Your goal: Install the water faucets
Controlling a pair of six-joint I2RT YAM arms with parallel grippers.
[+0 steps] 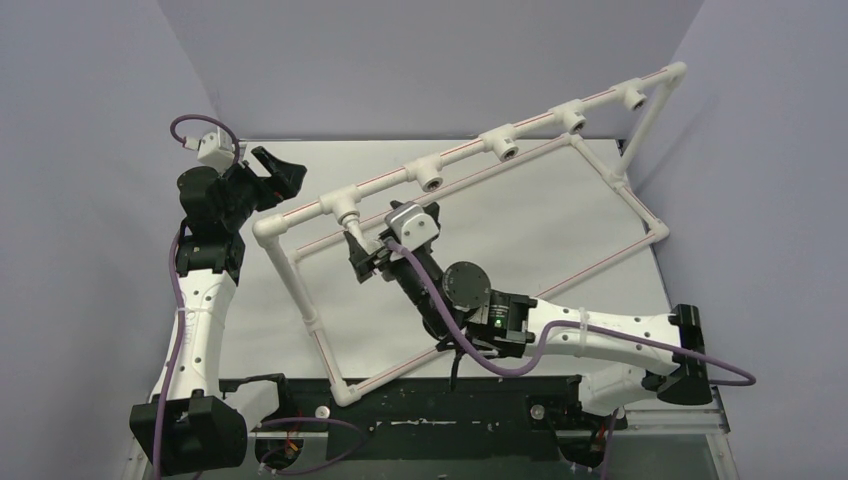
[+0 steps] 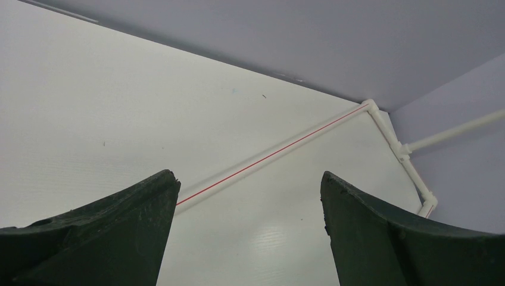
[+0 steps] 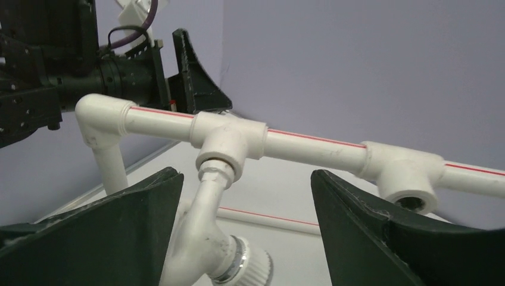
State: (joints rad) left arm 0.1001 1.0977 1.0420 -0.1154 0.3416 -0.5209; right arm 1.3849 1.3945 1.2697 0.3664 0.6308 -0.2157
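Observation:
A white water faucet sits with its end in the leftmost tee socket of the white pipe frame. In the right wrist view the faucet hangs from that tee, its ribbed knob pointing down and to the right. My right gripper is open around the faucet; the body lies close by the left finger, with a wide gap to the right finger. My left gripper is open and empty behind the frame's left corner, and its wrist view shows a red-striped pipe of the frame across the table.
Along the top rail further tee sockets stand empty; the nearest one shows close to my right finger. The frame leans up from the white table. Purple walls close in at the back and both sides.

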